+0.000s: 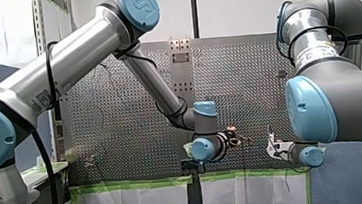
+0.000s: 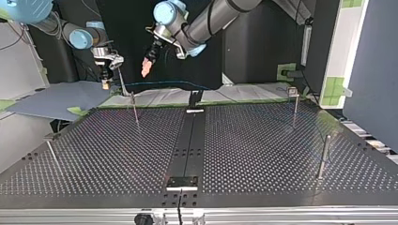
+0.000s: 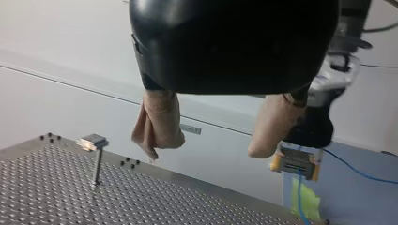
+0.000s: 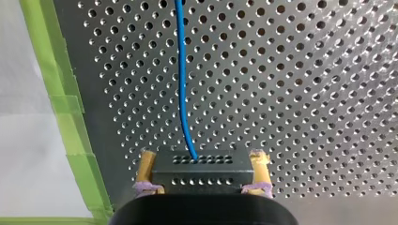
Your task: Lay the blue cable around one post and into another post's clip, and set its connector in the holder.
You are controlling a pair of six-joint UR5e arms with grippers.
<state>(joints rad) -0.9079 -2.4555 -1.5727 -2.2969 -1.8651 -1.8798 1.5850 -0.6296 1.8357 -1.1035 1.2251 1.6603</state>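
The right tool (image 4: 202,157) grips the black connector (image 4: 202,172), the blue cable (image 4: 182,70) trailing ahead of it over the perforated tabletop (image 4: 305,93), seemingly to steer its routing, while the left tool (image 3: 202,151) hangs spread wide, empty.

My left hand (image 3: 202,151) gapes above the table (image 3: 56,190); beyond, my right hand (image 3: 294,159) grips the connector (image 3: 294,166).

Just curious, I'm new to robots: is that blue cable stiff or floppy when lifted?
Probably floppy: the cable is thin and bends softly away from the connector gripped by my right fingers. Likely light, as it trails loosely rather than pulling straight. It may swing when moved.
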